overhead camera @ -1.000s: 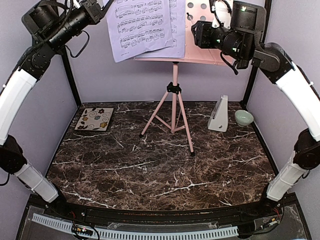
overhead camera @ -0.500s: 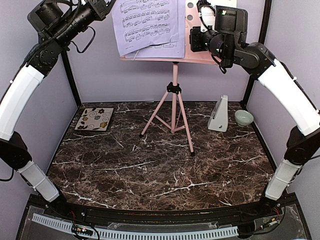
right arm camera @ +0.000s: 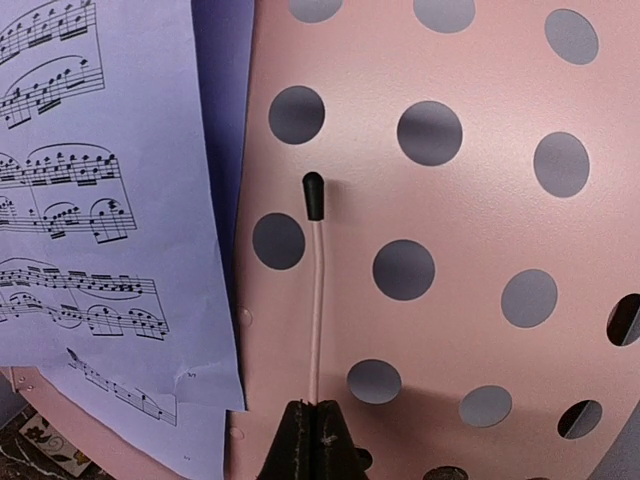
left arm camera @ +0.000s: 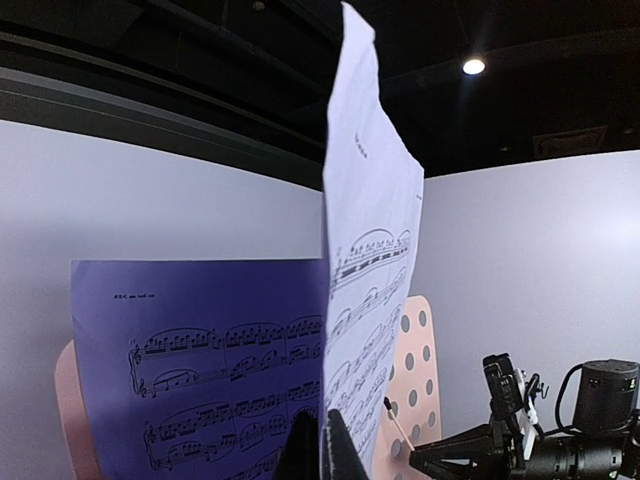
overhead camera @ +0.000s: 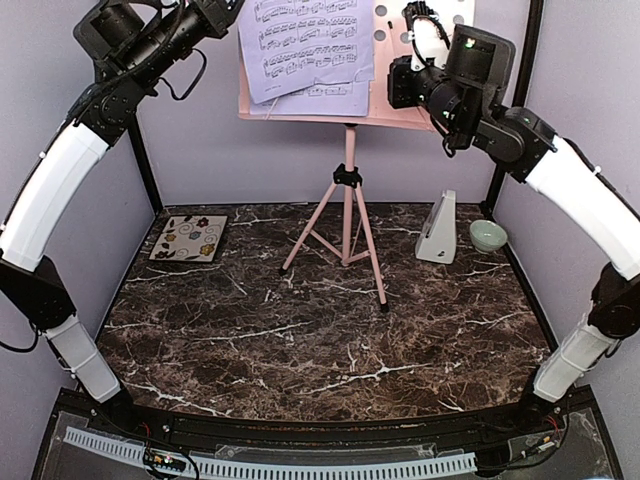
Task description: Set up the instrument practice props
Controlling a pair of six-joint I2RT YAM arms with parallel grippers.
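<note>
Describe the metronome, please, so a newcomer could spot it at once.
Find the pink music stand at the back of the dark marble table. Right of its tripod legs stands the metronome. It is a tall white pyramid, unlike the low, round green bowl beside it.

Upright pink stand (overhead camera: 350, 150) bears seemingly overlapping lavender pages (overhead camera: 310, 45); metronome (overhead camera: 438, 228) nearby.

The music stand (right arm camera: 470, 200) has a smooth, matt pink perforated desk that looks like painted metal, the two sheet-music pages (overhead camera: 305, 45) are thin lavender printed paper, the metronome (overhead camera: 438, 232) looks like smooth white plastic, and the table (overhead camera: 320, 330) shows dark, white-veined marble with a slight sheen.
</note>
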